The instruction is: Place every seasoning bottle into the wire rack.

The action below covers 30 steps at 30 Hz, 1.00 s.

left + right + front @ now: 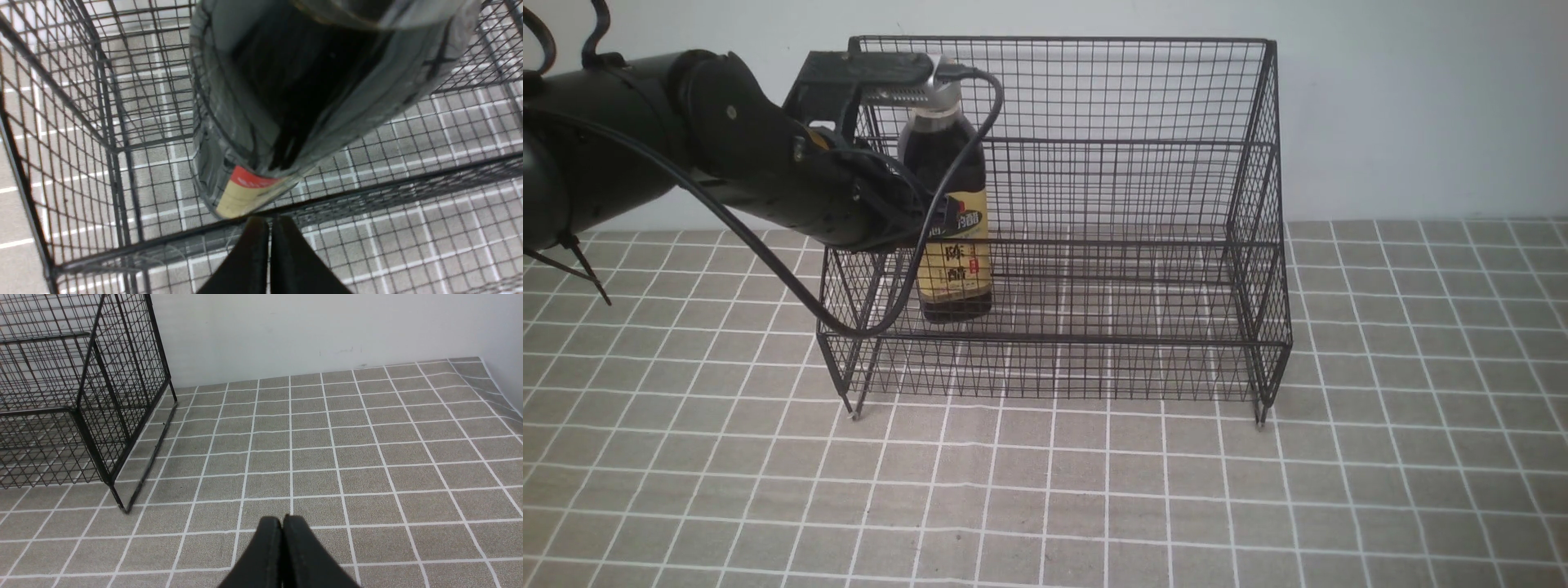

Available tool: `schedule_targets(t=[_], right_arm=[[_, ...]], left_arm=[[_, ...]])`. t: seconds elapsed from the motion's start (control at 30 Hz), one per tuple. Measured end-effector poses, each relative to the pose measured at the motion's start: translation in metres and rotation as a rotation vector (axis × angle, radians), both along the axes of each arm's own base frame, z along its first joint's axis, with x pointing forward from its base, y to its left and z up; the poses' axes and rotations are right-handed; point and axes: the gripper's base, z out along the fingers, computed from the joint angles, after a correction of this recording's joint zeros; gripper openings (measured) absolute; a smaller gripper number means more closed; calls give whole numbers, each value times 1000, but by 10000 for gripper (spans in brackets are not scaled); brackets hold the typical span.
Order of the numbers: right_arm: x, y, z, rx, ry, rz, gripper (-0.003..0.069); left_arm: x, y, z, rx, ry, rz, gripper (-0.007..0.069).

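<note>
Bottle: the bottle (956,278) stands upright inside the rack (1258,245), on the lower tier. In the front view it is toward 9 o'clock of the rack's middle, close to that side wall.
Left gripper: the left gripper (269,222) is clenched with its jaws pressed flat together, and it grasps nothing. In the left wrist view its tips lie just beside the bottle's label. I cannot tell whether they touch it.
Right gripper: the right gripper (282,522) is also clenched and empty. It hangs over the cloth (1094,490), with the rack's end wall off at 10 o'clock in its own view. It does not show in the front view.
Step in hand: the bottle looks placed, so the job now is likely to clear the arm out without upsetting it.
How to do it well: draw the tips straight back from the label first, then lift over the front rail. Avoid any sideways sweep, because a tall narrow bottle on wire would tip easily.
Snag risk: the cable (980,139) loops across the bottle's front and sags to the front rail, so go slowly in case it catches the wire.
Arm pose: the left arm (768,171) comes in from 9 o'clock in the front view. It slopes down over the rack's side, with the wrist low in front of the bottle.
</note>
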Motion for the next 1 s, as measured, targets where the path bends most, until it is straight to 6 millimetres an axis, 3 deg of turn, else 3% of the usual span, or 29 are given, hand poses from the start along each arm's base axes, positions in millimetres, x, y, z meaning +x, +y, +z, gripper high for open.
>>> schedule_targets(t=[0.6,0.83,0.9,0.97,1.0], right_arm=[[0,0,0,0,0,0,-12],[0,0,0,0,0,0,-12],[0,0,0,0,0,0,-12],[0,0,0,0,0,0,-12],[0,0,0,0,0,0,-12]], left_arm=[[7,-4,4,-30,-100,-29,-7],[-19,0,26,20,-40,-102,-7],[-45,7,57,13,-73,-112,-7],[-55,10,65,6,-93,-109,-7],[-72,15,75,-7,-127,-101,-7]])
